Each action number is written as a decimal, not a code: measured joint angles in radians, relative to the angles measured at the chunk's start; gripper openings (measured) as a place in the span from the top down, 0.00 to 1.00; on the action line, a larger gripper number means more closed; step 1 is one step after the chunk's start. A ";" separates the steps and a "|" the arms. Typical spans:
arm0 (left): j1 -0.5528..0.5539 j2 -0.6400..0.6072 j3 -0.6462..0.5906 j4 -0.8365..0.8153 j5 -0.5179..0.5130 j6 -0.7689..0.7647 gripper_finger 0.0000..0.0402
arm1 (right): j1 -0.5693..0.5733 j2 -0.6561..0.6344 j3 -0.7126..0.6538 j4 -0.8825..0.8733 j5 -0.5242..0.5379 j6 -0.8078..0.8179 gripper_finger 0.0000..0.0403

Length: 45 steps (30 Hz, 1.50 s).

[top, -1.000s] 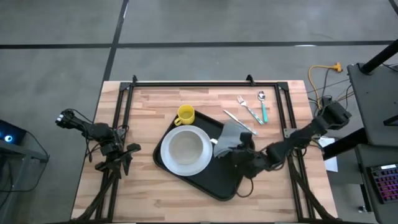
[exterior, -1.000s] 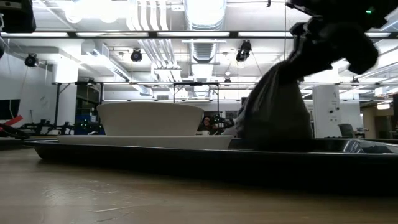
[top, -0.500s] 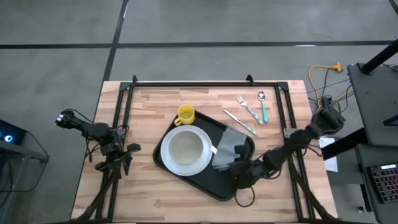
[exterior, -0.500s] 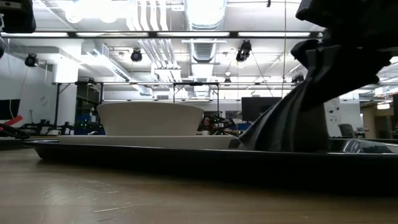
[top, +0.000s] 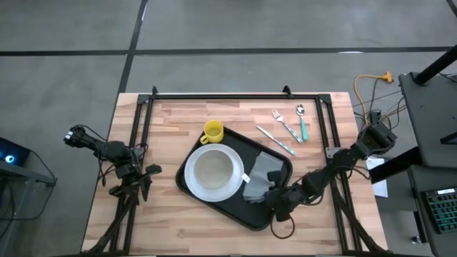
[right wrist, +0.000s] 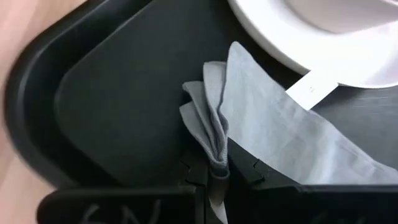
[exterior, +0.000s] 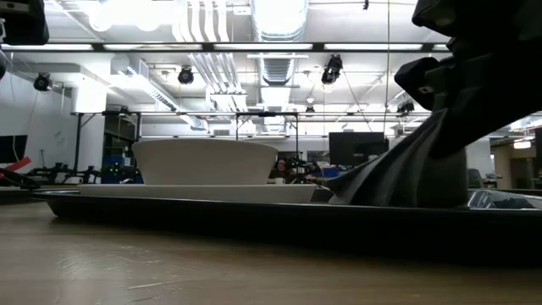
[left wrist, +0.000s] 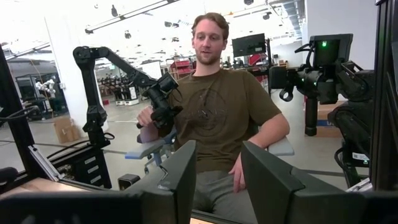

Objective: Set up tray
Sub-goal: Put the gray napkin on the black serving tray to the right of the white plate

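The right gripper (top: pixel 273 194) has its jaws closed on the grey napkin (top: pixel 260 177), low over the tray (top: pixel 232 207). The left gripper (top: pixel 141 180) waits above the counter's left side, jaws open and empty.

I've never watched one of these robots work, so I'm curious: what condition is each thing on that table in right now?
tray: flat on the table, set at an angle.
plate: on the tray, bowl on top.
bowl: upright, looks empty.
grey napkin: crumpled on the tray, one edge pinched.
right gripper: shut on the napkin.
left gripper: open, holding nothing, over the table's left side.
yellow mug: upright on the tray.
cutlery: lying on the table.
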 joint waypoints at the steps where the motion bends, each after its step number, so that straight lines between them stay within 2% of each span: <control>1: 0.000 0.000 0.000 0.000 0.000 0.000 0.72 | 0.001 0.000 0.000 0.001 -0.011 0.000 0.97; 17: 0.000 0.000 0.000 0.000 0.000 0.000 0.72 | 0.002 0.000 0.000 0.003 -0.031 -0.099 0.96; 22: 0.000 0.000 0.000 0.000 0.000 0.000 0.72 | 0.002 0.000 0.000 0.003 -0.040 -0.101 0.86; 31: 0.000 0.000 0.000 0.000 0.000 0.000 0.72 | 0.020 0.000 0.000 0.000 -0.213 -0.100 0.61; 34: 0.000 0.000 0.000 0.000 0.000 0.000 0.72 | 0.033 0.000 0.000 0.000 -0.232 -0.106 0.55; 39: 0.000 0.000 0.000 0.000 0.000 0.000 0.72 | 0.031 0.000 0.000 0.001 -0.228 -0.178 0.47; 45: 0.000 0.000 0.000 0.000 0.000 0.000 0.72 | 0.030 0.000 0.009 0.001 -0.071 -0.216 0.47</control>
